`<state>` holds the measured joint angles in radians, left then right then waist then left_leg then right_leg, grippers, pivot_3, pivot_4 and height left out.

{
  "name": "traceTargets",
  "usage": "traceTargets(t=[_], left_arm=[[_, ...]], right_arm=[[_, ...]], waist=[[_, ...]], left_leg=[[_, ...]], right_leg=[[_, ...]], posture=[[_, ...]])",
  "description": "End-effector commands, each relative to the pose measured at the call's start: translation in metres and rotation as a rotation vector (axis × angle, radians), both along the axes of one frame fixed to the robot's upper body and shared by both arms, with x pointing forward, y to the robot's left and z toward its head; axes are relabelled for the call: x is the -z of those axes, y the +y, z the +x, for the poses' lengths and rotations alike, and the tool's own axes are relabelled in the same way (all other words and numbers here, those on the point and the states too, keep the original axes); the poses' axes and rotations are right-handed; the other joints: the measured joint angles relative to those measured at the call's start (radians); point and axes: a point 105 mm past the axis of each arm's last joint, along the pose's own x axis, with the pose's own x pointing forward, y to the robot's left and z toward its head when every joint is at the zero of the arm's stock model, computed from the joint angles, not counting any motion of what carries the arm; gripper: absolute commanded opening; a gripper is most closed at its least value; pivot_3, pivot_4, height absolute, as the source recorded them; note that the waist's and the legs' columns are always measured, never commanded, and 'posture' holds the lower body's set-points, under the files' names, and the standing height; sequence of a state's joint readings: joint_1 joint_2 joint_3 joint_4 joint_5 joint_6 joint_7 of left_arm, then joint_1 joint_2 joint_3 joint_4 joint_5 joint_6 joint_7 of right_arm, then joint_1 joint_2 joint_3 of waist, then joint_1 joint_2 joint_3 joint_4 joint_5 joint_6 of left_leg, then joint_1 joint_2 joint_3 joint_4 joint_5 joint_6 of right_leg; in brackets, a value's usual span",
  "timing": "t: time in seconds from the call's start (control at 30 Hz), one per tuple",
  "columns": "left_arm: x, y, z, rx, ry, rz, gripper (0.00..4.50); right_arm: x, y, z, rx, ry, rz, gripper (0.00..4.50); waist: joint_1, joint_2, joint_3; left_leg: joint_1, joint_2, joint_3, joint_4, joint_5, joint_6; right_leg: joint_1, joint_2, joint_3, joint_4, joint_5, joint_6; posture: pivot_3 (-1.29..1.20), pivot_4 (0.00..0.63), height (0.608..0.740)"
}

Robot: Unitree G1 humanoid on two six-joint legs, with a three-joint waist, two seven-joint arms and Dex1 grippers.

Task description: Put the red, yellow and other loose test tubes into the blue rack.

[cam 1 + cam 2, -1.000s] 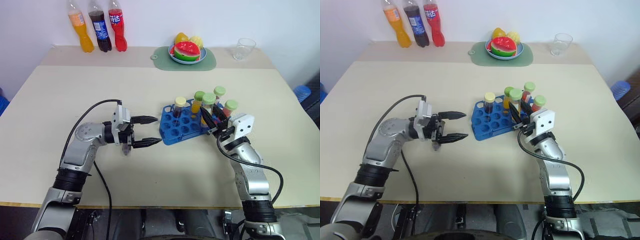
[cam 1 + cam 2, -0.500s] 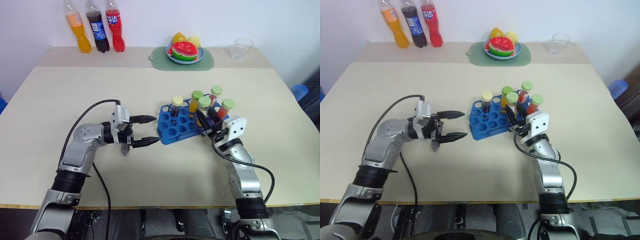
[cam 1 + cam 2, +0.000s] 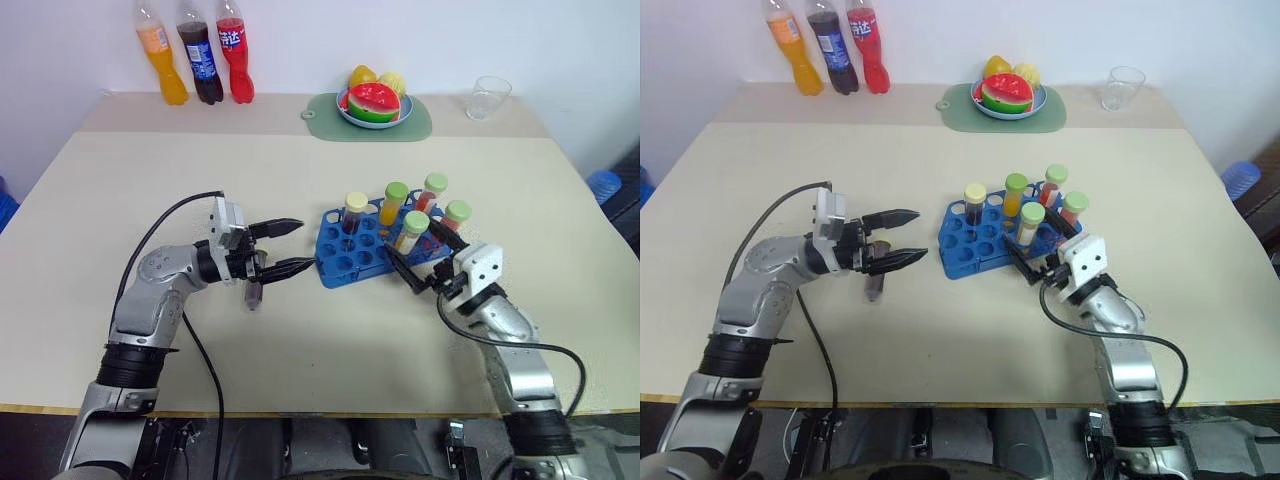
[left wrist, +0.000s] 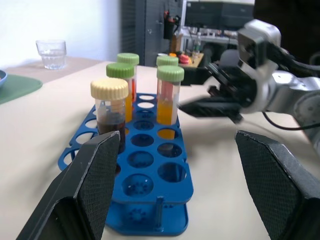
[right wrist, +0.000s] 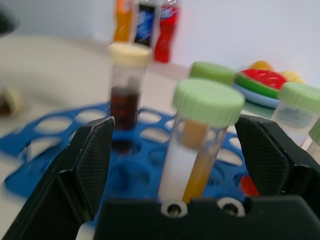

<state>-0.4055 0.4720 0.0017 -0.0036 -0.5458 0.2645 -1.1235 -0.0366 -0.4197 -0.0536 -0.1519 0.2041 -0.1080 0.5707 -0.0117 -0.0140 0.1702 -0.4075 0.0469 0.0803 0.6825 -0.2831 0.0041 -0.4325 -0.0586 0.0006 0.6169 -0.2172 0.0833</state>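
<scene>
Both grippers stand spread and grip nothing; the right gripper point(image 3: 412, 272) sits just in front of the blue rack point(image 3: 352, 260) at its right end, its fingers apart on either side of the green-capped tube of yellow liquid point(image 3: 410, 232), which stands upright in a front hole of the rack; in the right wrist view that tube point(image 5: 198, 140) rises between the two open fingers without either pad plainly touching it, so I judge it set down and let go. The left gripper point(image 3: 290, 247) hovers just left of the rack, pointing at its left end, jaws wide.

Five tubes stand in the rack: a cream-capped one with dark liquid point(image 3: 353, 215) at the rack's back left, a green-capped yellow one point(image 3: 394, 203) just right of it, two green-capped reddish ones point(image 3: 432, 192) and point(image 3: 453, 217) toward the rack's right end, and the front one just named; many holes at the rack's left and front are bare.

One loose tube point(image 3: 874, 285) lies on the table point(image 3: 300, 180) well left of the rack, just below the left gripper; its colour is hard to tell; by my reckoning it is what remains.
</scene>
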Motion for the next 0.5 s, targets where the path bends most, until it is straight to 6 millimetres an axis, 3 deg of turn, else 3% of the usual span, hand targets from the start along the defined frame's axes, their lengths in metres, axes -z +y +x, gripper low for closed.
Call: traceTargets(t=[0.03, 0.27, 0.4, 0.5], left_arm=[[-0.017, 0.008, 0.0, -0.053, 0.002, -0.058, 3.79], [-0.027, 0.027, 0.005, -0.258, 0.234, -0.098, 3.79], [-0.024, 0.045, 0.014, -0.483, 0.396, 0.007, 3.79], [-0.019, 0.051, 0.019, -0.557, 0.574, 0.076, 3.79]], right_arm=[[-0.015, -0.008, -0.016, -0.041, -0.013, -0.044, 4.17], [-0.016, -0.036, -0.058, -0.172, 0.152, -0.205, 4.17], [-0.027, -0.044, -0.063, -0.212, 0.174, -0.262, 4.17], [-0.031, -0.047, -0.058, -0.22, 0.17, -0.281, 4.17]], waist=[[0.0, 0.0, 0.0], [-0.001, -0.001, 0.0], [-0.001, -0.002, 0.001], [0.003, -0.004, 0.001]], left_leg=[[0.0, 0.0, 0.0, 0.0, 0.0, 0.0], [0.001, 0.0, -0.001, 0.0, 0.0, 0.0], [0.004, 0.001, -0.002, 0.0, 0.0, 0.0], [0.004, 0.0, -0.003, 0.0, 0.0, 0.0]], right_leg=[[0.0, 0.0, 0.0, 0.0, 0.0, 0.0], [0.001, 0.0, 0.0, 0.0, 0.0, 0.001], [0.003, 0.0, 0.0, 0.0, 0.0, 0.001], [0.003, 0.0, 0.0, 0.0, 0.0, 0.001]], posture=[[0.0, 0.15, 0.74], [0.0, 0.15, 0.74], [0.0, 0.15, 0.74], [0.0, 0.15, 0.74]])
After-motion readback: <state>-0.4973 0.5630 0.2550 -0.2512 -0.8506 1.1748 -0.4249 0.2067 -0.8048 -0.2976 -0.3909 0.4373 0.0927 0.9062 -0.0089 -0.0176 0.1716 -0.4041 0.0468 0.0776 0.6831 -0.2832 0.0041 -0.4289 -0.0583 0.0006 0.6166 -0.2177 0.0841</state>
